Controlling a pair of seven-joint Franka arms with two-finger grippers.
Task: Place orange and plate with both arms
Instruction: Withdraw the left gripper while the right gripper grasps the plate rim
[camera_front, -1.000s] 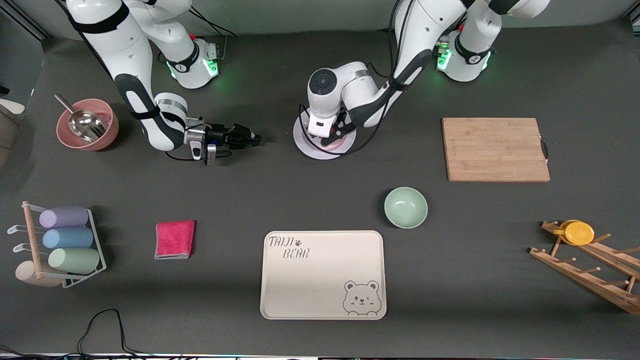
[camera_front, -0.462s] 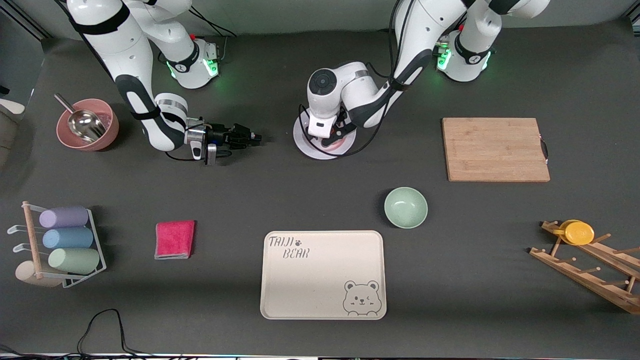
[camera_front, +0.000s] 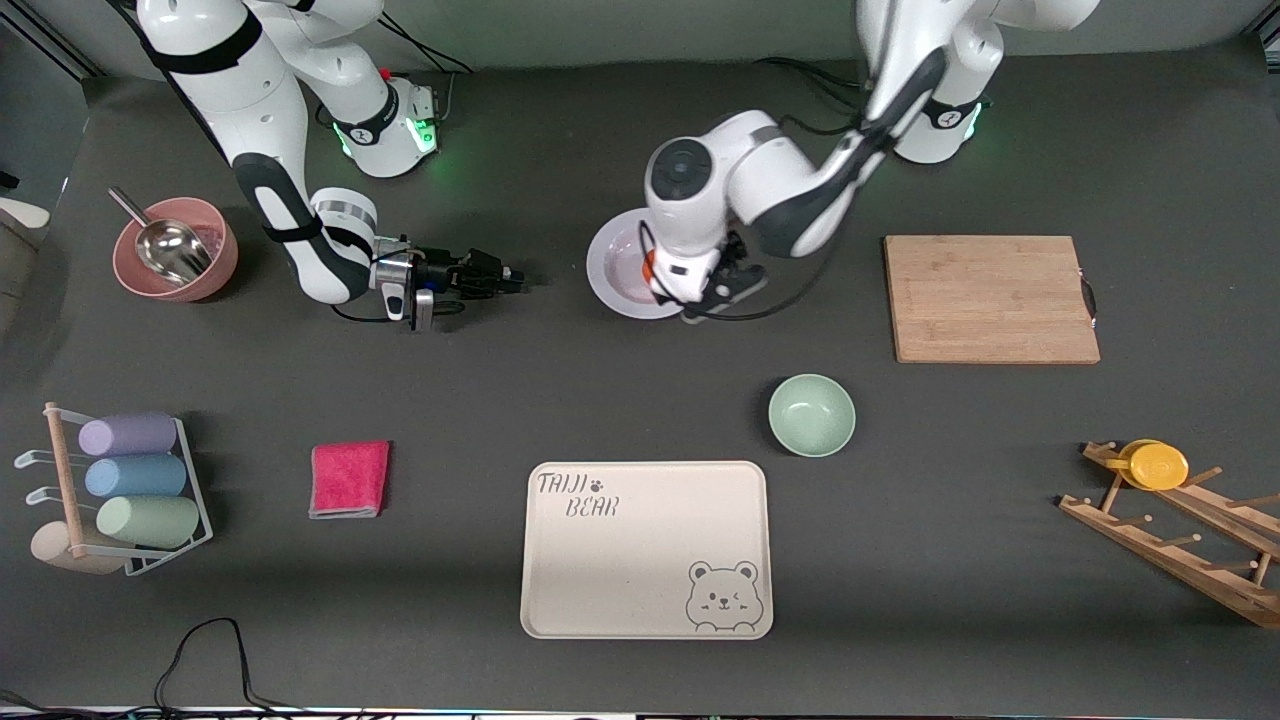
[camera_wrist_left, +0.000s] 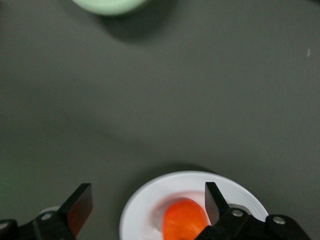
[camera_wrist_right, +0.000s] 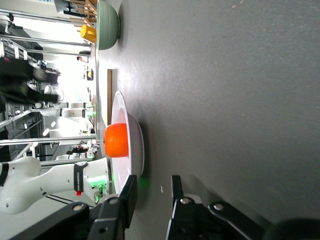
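Observation:
The orange (camera_wrist_left: 184, 220) lies on the white plate (camera_wrist_left: 145, 201), which sits on the table between the two arm bases. From the front, only a sliver of the orange (camera_front: 649, 266) shows on the plate (camera_front: 620, 270), next to the left arm's wrist. My left gripper (camera_wrist_left: 147, 204) hangs above the plate's edge, open wide and holding nothing; in the front view the left gripper (camera_front: 718, 293) is mostly hidden under its wrist. My right gripper (camera_front: 505, 278) lies low and level beside the plate, toward the right arm's end. The right gripper (camera_wrist_right: 151, 192) has a gap between its fingers, and nothing is in it. It faces the plate (camera_wrist_right: 136, 145) and the orange (camera_wrist_right: 116, 140).
A pale-green bowl (camera_front: 811, 414) and a cream bear tray (camera_front: 647, 548) lie nearer the camera. A wooden cutting board (camera_front: 990, 298) lies toward the left arm's end. A pink bowl with a scoop (camera_front: 175, 248), a pink cloth (camera_front: 349, 478) and a cup rack (camera_front: 130, 480) are toward the right arm's end.
The left gripper opened and let go of the orange onto the plate. It then lifted and shifted toward the cutting board. The right arm has stayed where it was.

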